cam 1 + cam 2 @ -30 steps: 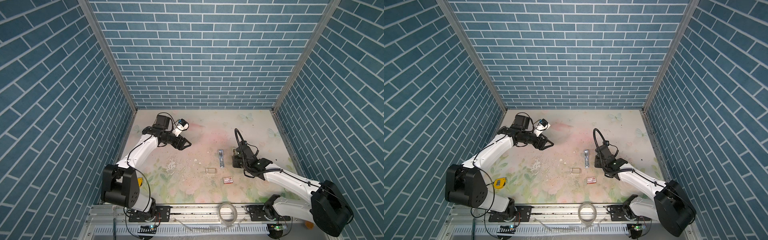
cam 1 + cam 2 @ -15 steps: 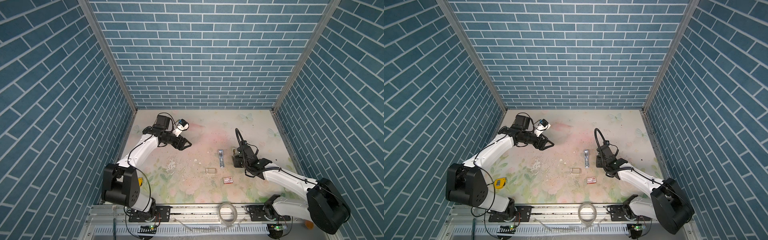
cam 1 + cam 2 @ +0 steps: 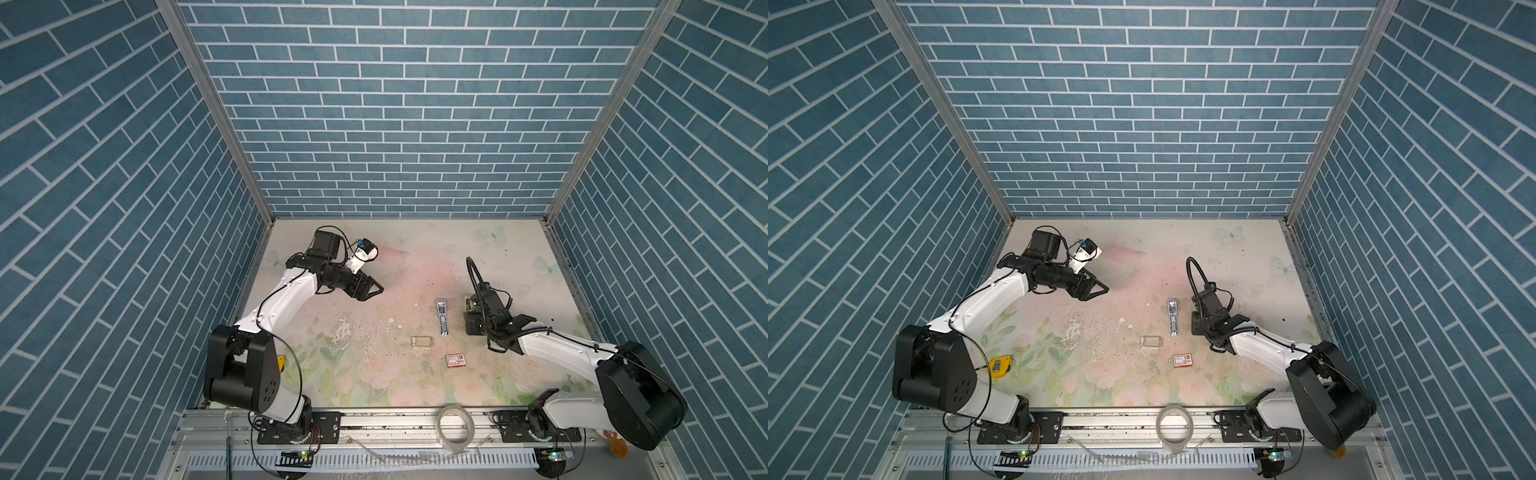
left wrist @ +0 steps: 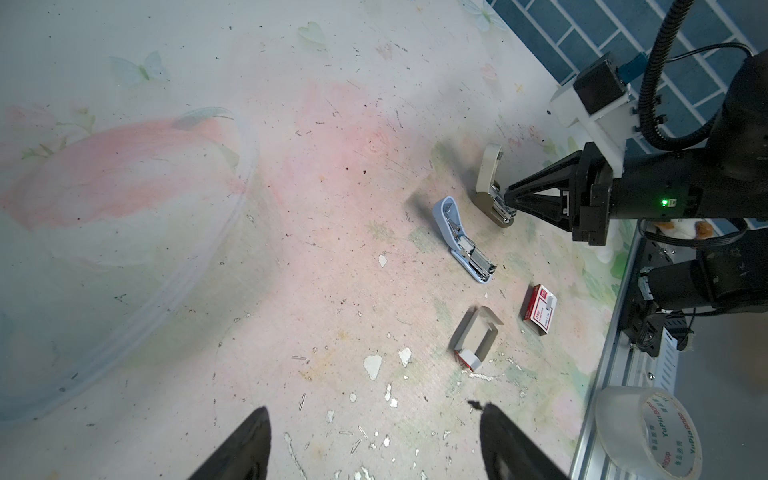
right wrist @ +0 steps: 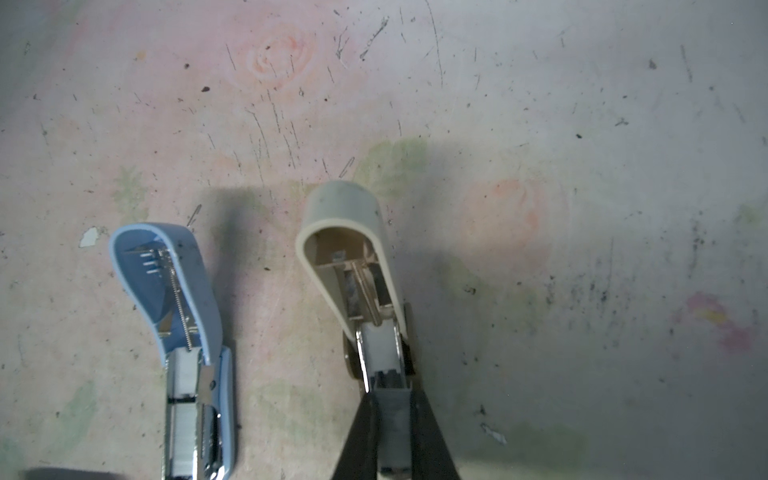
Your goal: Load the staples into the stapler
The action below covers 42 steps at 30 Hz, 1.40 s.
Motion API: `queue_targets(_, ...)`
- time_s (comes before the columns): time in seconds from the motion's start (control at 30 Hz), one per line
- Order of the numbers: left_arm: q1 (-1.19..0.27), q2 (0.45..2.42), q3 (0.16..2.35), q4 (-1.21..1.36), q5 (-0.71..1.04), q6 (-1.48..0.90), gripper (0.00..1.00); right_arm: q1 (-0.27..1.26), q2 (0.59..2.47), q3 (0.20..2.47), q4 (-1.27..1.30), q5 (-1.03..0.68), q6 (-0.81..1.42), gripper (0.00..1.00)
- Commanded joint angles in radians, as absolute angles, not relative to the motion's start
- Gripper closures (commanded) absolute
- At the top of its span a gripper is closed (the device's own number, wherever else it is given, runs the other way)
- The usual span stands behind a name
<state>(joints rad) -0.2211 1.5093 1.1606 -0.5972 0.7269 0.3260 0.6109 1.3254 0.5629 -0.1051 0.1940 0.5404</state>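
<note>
right arm's elbow (image 3: 636, 395) swung inward, toward table centre

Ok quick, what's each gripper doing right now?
Left gripper: open, empty.
Right gripper: shut on the staples, at the beige stapler.

The floral-printed table (image 3: 415, 257) is carrying 2 opened staplers lying side by side right of its middle: a blue stapler (image 3: 443, 316) and a beige stapler (image 5: 353, 232). An opened cardboard tray (image 3: 422, 341) and a white-and-red box (image 3: 456, 360) are lying apart nearer the front edge, with white flakes (image 4: 372, 365) scattered around them. A yellow tape measure (image 3: 1000, 365) is sitting at the front left.
</note>
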Motion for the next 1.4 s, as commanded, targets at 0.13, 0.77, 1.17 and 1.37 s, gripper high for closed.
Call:
queue_targets(0.13,-0.221,1.527,1.141,-0.592,0.742,0.331,0.20,0.604,1.344,0.561,-0.084,0.175,0.510,0.88)
queue_targets(0.77,-0.221,1.534,1.137,-0.588,0.742,0.331,0.20,0.604,1.388,0.572,-0.077,0.119,0.515,0.88)
queue_targets(1.17,-0.221,1.534,1.144,-0.587,0.743,0.331,0.20,0.604,1.355,0.572,-0.071,0.101,0.534,0.89)
queue_targets(1.37,-0.220,1.533,1.146,-0.587,0.747,0.330,0.20,0.604,1.330,0.585,-0.101,0.096,0.541,0.88)
